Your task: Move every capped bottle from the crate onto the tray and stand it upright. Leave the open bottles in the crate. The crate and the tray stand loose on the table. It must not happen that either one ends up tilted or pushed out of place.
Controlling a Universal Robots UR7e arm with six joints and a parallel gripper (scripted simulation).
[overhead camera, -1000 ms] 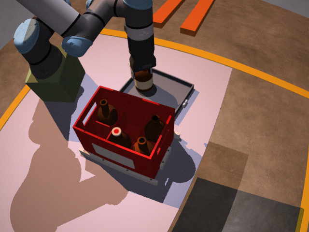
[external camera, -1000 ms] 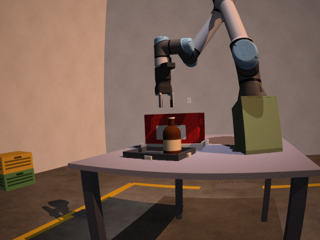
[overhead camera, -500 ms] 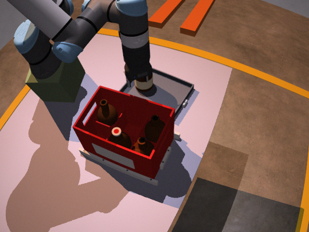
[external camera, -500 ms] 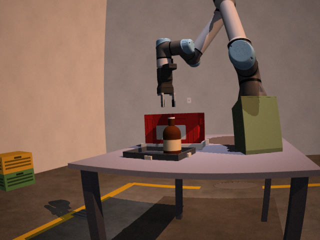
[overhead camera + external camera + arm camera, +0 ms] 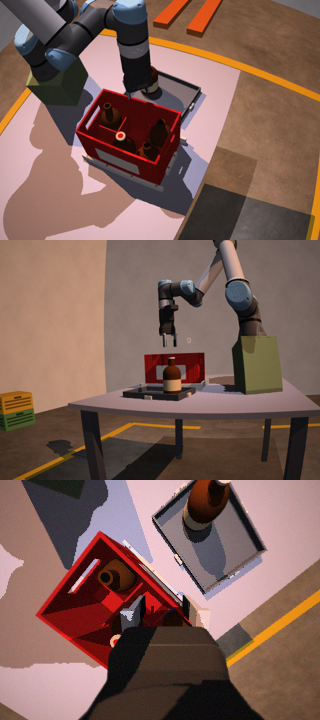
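The hand (image 5: 169, 343) hangs fully open and empty above the red crate's (image 5: 144, 165) tray-side wall (high enough to clear the necks). One capped bottle (image 5: 171, 379) stands upright on the tray (image 5: 155, 395); another capped bottle (image 5: 120, 136) waits in the crate among three open ones.

Arm (image 5: 233, 271) bent at the elbow, wrist (image 5: 165, 295) pointing straight down. Gripper (image 5: 169, 341) hanging in the air, fingers (image 5: 164, 341) spread wide, holding nothing.
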